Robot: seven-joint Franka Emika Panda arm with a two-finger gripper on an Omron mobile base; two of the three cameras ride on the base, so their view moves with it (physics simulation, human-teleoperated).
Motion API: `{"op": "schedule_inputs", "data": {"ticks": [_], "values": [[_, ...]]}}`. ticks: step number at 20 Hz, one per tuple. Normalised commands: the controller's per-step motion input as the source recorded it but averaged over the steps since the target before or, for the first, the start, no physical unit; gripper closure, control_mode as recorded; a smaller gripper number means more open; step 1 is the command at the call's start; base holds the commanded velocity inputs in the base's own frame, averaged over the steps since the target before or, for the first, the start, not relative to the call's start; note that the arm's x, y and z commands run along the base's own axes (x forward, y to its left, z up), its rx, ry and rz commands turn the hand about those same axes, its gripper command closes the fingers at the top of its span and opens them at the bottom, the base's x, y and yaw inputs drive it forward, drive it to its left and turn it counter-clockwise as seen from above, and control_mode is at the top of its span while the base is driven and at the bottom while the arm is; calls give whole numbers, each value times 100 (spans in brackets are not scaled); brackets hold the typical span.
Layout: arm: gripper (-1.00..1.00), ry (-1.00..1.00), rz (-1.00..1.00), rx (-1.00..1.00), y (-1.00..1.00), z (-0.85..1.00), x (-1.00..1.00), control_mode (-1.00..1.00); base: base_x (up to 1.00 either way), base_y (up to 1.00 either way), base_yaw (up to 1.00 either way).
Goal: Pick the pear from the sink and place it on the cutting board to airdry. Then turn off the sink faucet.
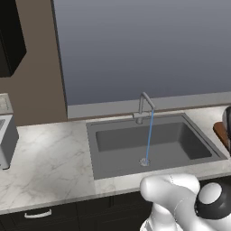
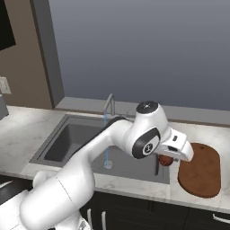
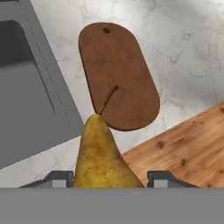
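The sink point(image 2: 67, 143) lies at the left, its faucet point(image 2: 108, 104) seen to be running a thin blue stream onto the drain, so the lever is judged not yet turned. To the right of it, over the counter point(image 2: 134, 182) strip between basin and cutting board point(image 2: 202, 170), the pear point(image 3: 103, 157) is held off the surface in the gripper point(image 3: 107, 177), whose jaws are spread wide around the fruit's broad lower body, one fingertip seen on each side. In the hand view the pear is shown as a mottled yellow-brown fruit, wide at the base, tapering to a neck with a thin dark stem pointed towards the board. It is judged light, firm and rigid, though its wet, smooth, curved skin could be slippery and bruised by hard pressure; a hold across the widest part is considered the most secure. The board lies flat further right, nothing seen resting on it.
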Motion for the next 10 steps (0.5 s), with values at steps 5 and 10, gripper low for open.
{"op": "schedule_inputs", "data": {"ticks": [5,10], "values": [[100,2,0,1,-36,0,37,-100,0,0,0],[100,0,0,4,-29,-3,28,-100,0,0,0]]}}
